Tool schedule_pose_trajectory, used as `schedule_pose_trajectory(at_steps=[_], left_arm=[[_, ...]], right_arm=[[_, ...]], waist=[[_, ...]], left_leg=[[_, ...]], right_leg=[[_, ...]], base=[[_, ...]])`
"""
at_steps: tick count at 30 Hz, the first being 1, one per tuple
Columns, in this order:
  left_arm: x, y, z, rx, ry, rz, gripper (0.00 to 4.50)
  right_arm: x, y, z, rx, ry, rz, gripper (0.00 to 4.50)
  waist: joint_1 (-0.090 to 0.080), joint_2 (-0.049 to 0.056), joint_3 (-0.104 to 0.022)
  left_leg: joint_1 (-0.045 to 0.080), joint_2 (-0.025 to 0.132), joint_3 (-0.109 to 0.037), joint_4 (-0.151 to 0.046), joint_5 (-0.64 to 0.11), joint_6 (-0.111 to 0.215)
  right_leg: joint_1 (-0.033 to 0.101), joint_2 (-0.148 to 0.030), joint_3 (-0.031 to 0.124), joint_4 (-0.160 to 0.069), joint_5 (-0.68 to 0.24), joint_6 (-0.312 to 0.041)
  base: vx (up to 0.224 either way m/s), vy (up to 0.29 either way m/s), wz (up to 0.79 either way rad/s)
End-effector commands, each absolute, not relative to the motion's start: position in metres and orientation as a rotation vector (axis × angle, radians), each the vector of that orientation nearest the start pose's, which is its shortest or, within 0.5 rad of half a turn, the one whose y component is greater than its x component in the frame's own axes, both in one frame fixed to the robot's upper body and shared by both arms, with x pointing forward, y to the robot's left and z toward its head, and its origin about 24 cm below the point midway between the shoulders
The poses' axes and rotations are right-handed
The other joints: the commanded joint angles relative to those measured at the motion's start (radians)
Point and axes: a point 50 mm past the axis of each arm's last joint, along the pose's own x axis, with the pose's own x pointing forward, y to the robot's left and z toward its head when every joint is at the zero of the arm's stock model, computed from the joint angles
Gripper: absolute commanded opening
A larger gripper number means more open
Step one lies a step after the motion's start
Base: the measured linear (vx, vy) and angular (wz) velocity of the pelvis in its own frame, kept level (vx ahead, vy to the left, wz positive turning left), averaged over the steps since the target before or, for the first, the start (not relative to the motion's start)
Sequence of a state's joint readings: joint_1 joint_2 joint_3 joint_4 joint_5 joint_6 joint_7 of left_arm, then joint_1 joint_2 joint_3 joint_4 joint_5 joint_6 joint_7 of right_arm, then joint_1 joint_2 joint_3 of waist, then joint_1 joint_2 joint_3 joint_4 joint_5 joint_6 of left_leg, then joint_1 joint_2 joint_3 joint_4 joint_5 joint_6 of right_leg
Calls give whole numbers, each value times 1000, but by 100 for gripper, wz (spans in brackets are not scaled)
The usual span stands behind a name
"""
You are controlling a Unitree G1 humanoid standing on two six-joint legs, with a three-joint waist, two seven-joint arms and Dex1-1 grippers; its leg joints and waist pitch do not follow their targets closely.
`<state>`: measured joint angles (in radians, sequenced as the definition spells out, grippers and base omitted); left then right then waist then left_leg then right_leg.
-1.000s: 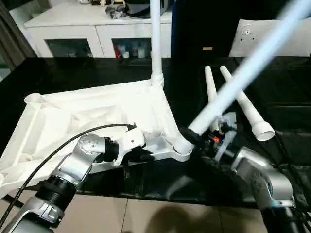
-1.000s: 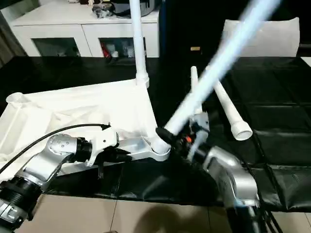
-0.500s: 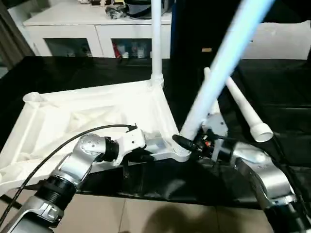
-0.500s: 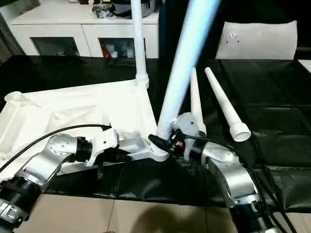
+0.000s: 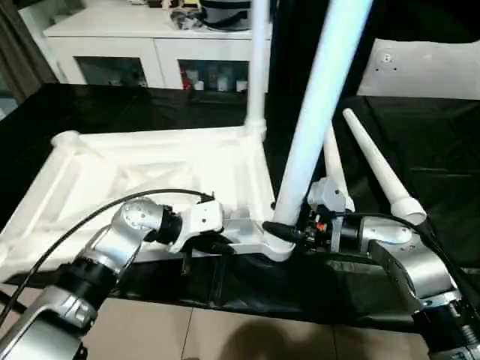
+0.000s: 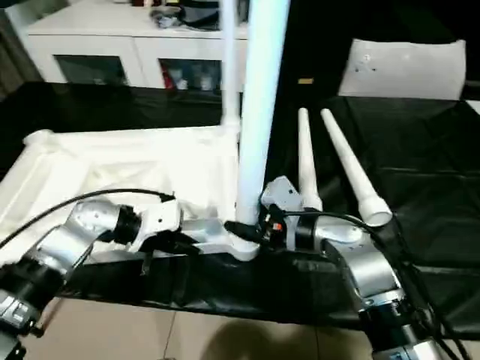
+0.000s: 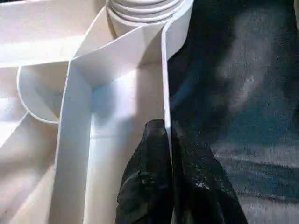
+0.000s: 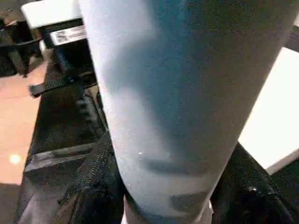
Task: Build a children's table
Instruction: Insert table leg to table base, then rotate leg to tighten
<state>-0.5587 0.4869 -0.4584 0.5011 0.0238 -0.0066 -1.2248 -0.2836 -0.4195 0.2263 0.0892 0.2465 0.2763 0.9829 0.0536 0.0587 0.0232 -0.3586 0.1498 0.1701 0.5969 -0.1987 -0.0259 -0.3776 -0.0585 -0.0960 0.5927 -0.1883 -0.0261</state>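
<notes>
The children's table's white tabletop (image 5: 150, 169) lies ribbed side up on the black work table. One leg (image 5: 257, 67) stands upright in its far right corner socket. A second leg (image 5: 319, 97) stands nearly upright in the near right corner socket (image 5: 271, 246). My right gripper (image 5: 289, 232) is shut on the base of that leg (image 8: 177, 93), with a black finger (image 8: 88, 196) on either side of it. My left gripper (image 7: 167, 135) is shut on the tabletop's near rim wall (image 7: 164, 84), just left of that socket. Two loose legs (image 5: 379, 169) lie on the black cover to the right.
A white glass-door cabinet (image 5: 172, 60) stands behind the work table, and a white panel (image 5: 424, 67) at the back right. The work table's front edge (image 5: 247, 304) runs just below my grippers, with tiled floor beyond. A black cable (image 5: 82, 225) arcs over my left forearm.
The leg in my right gripper has swung from leaning far to the right to nearly upright over the near right socket. My left gripper has kept its grip on the rim.
</notes>
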Motion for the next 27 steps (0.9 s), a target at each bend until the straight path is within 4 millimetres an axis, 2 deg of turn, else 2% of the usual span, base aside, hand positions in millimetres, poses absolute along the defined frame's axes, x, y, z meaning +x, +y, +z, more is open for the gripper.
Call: schedule_pose_trajectory(at_steps=[1,2,3,4,5,6,9,11,13,14,15,16,17,18,19,20,21,22,23,24,25,26,27], left_arm=[[310,142,50,699,469,-1405,0],[311,142,50,701,470,-1404,0],[315,146,50,723,483,-1382,0],[317,148,51,722,487,-1367,0],[318,149,51,719,488,-1357,0],[319,150,52,717,489,-1351,0],[319,157,51,722,498,-1331,0],[319,159,52,698,497,-1307,0],[318,161,52,664,494,-1281,0],[315,163,52,622,491,-1251,0],[313,164,51,584,488,-1226,0],[307,165,51,533,485,-1195,0],[305,165,50,513,484,-1186,0],[300,164,49,478,483,-1154,0],[297,164,47,456,482,-1133,0],[291,163,45,430,491,-1102,0],[289,163,44,420,495,-1090,0],[283,160,43,391,504,-1048,0],[283,160,43,391,504,-1048,0],[275,153,42,350,509,-986,0],[272,148,43,330,505,-952,0],[269,141,44,312,504,-924,0],[266,134,46,298,502,-908,0]], right_arm=[[232,-110,15,-52,540,1399,189],[232,-109,15,-52,540,1400,189],[231,-107,14,-59,541,1409,189],[233,-107,13,-66,537,1399,189],[234,-107,13,-69,535,1392,189],[235,-107,13,-71,533,1387,189],[242,-108,13,-81,509,1333,189],[247,-107,14,-79,486,1289,189],[253,-107,14,-76,459,1235,189],[260,-108,16,-69,431,1165,189],[265,-108,17,-62,410,1112,189],[273,-109,19,-53,385,1038,189],[275,-110,20,-49,376,1010,189],[280,-109,22,-35,358,964,189],[283,-109,24,-24,346,936,189],[287,-106,26,-2,332,906,189],[289,-105,27,7,327,893,189],[293,-102,28,23,312,867,189],[293,-102,28,23,312,867,189],[299,-94,28,43,311,827,189],[303,-90,28,44,311,799,189],[308,-87,28,44,307,764,189],[312,-85,28,46,303,728,189]], waist=[[3,6,-28],[1,3,-23],[0,2,-20],[0,2,-20],[-2,1,-16],[-3,0,-17],[-11,2,-12],[-16,2,-14],[-27,5,-16],[-28,9,-16],[-35,8,-15],[-42,10,-18],[-46,11,-17],[-55,6,-22],[-59,8,-19],[-64,8,-18],[-73,6,-15],[-75,3,-20],[-75,3,-20],[-78,-5,-26],[-77,-4,-16],[-77,-11,-18],[-78,-16,-20]], left_leg=[[11,86,-42,-83,-343,19],[14,84,-41,-85,-366,17],[23,80,-43,-84,-406,8],[28,78,-45,-81,-420,0],[28,77,-48,-83,-432,-2],[30,76,-51,-83,-442,-5],[43,75,-54,-82,-497,-13],[41,75,-58,-85,-509,-16],[32,81,-64,-95,-519,-21],[32,84,-65,-97,-523,-27],[28,83,-67,-98,-533,-32],[13,89,-73,-108,-518,-41],[11,91,-75,-109,-524,-43],[14,87,-74,-101,-524,-43],[14,86,-69,-100,-508,-34],[12,87,-68,-102,-505,-34],[8,87,-69,-104,-515,-30],[13,86,-65,-98,-503,-28],[13,86,-65,-98,-503,-28],[2,89,-61,-96,-430,-15],[-1,86,-58,-96,-414,0],[9,84,-51,-92,-417,1],[2,83,-53,-90,-389,9]], right_leg=[[33,-112,69,-98,-427,-136],[30,-110,68,-105,-465,-126],[26,-111,65,-113,-552,-103],[25,-116,66,-119,-607,-84],[24,-116,64,-121,-634,-76],[24,-117,62,-125,-667,-59],[12,-114,54,-136,-727,-34],[16,-115,52,-135,-724,-29],[21,-117,54,-127,-670,-49],[22,-119,56,-125,-660,-54],[24,-120,55,-122,-659,-59],[34,-126,59,-109,-616,-78],[32,-124,59,-108,-605,-85],[29,-125,59,-105,-606,-91],[23,-122,64,-109,-599,-100],[24,-121,64,-107,-584,-108],[24,-117,60,-106,-590,-108],[20,-120,65,-105,-581,-114],[20,-120,65,-105,-581,-114],[30,-125,73,-98,-509,-139],[23,-120,66,-106,-528,-144],[17,-117,68,-111,-548,-140],[23,-119,68,-107,-540,-143]], base=[[0,0,0],[0,0,0],[0,0,0],[0,0,0],[0,0,0],[0,0,0],[0,0,0],[0,0,0],[0,0,0],[0,0,0],[0,0,0],[0,0,0],[0,0,0],[0,0,0],[0,0,0],[0,0,0],[0,0,0],[0,0,0],[0,0,0],[0,0,0],[0,0,0],[0,0,0],[0,0,0]])
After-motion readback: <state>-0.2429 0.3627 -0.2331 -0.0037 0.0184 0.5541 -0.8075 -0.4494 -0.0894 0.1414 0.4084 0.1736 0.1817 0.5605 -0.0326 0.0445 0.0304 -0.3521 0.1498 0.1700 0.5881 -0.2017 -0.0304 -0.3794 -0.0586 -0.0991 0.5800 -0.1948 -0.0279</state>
